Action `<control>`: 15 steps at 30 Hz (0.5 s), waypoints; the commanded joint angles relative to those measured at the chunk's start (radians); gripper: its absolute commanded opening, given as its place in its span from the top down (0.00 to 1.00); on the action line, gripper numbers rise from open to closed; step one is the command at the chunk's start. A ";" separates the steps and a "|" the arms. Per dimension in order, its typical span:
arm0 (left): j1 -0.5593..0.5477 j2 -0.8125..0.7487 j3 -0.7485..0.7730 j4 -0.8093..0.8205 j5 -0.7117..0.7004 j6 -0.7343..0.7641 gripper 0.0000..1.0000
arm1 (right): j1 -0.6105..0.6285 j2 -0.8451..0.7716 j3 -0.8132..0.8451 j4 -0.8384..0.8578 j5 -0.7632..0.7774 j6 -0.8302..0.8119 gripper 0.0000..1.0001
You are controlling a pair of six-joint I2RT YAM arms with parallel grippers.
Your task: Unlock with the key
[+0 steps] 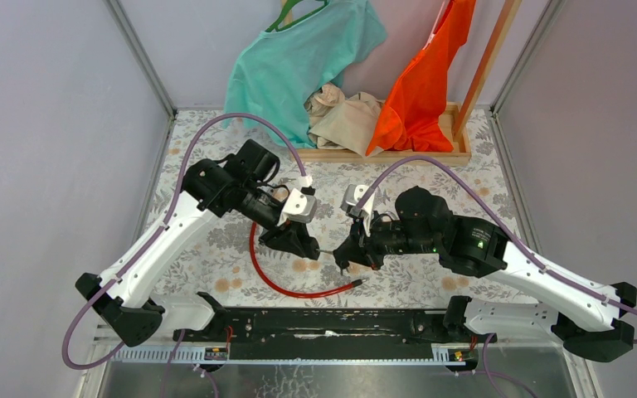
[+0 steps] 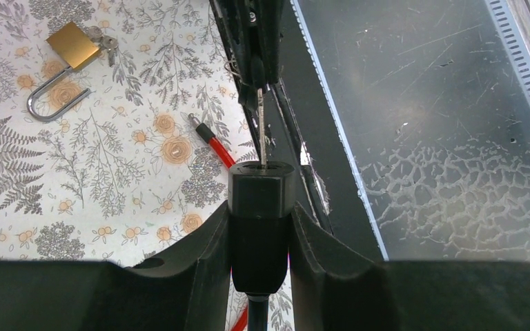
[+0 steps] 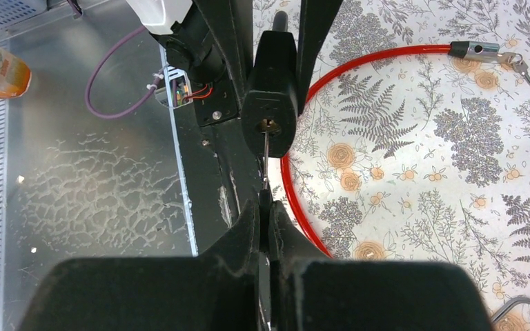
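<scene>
Both arms reach inward over the floral surface (image 1: pixel 431 191) and meet near its middle: the left hand (image 1: pixel 308 245) is clamped on the black lock body (image 2: pixel 261 207), one finger against each flank, and the right hand (image 1: pixel 342 255) is pinched together on the key (image 3: pixel 265 162). The key's long axis runs straight from hand to hand, blade at the keyhole, with the red cable (image 1: pixel 257 257) looping below. The right wrist view faces the keyhole squarely, whereas the left wrist view sees it edge-on, and that view also shows a brass padlock (image 2: pixel 72 45) lying flat, well apart
</scene>
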 commanded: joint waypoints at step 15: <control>-0.029 -0.001 0.049 -0.010 0.063 0.016 1.00 | 0.007 0.019 0.073 0.010 -0.001 -0.028 1.00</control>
